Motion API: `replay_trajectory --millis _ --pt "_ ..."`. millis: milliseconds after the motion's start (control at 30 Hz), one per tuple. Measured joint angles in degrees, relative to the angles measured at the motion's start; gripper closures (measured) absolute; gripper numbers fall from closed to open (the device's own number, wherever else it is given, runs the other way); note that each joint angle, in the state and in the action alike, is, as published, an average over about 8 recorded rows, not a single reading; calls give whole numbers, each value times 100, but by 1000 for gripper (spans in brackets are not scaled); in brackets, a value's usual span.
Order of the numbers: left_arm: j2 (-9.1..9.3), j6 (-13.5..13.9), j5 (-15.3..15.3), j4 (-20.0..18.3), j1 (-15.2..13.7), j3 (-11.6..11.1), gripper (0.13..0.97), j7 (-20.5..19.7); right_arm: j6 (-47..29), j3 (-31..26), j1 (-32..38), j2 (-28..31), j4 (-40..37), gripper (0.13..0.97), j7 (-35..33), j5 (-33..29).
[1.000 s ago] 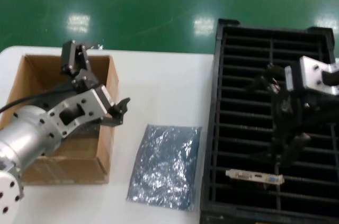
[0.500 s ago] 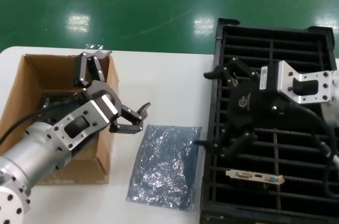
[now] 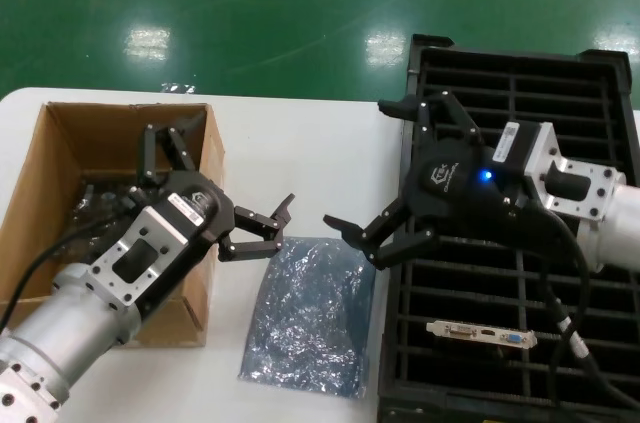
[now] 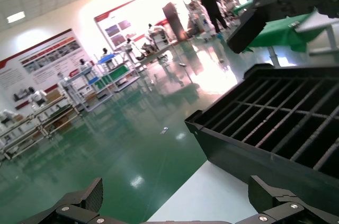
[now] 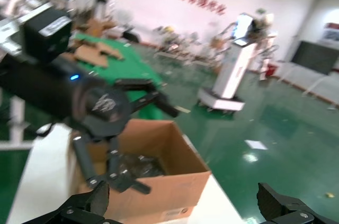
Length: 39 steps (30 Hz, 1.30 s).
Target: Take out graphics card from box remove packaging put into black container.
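Both grippers — left gripper (image 3: pixel 218 195), right gripper (image 3: pixel 383 168) — now nearer packaging (image 3: pixel 308 313)

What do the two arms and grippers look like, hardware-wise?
Both arms are silver-grey metal cylinders with bolted flanges, ending in black housings and black multi-link fingers. The right gripper has a lit blue LED, a white logo and black cables trailing back. The left gripper has a white label and one black cable.

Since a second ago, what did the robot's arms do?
The right gripper swung left, from over the tray to its left edge, fingers spread toward the bag. The left gripper shifted slightly above the box toward the bag too, also open. Neither holds anything. The bag, box, tray and the card in its slot stayed put.
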Motion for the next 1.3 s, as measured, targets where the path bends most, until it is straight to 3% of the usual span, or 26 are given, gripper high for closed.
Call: replay_trajectory --millis 1300 --pt "421 -2466 -3709 1048 1150 -82 132 1353 4170 2432 -3956 -1394 163 129 -1438 1019"
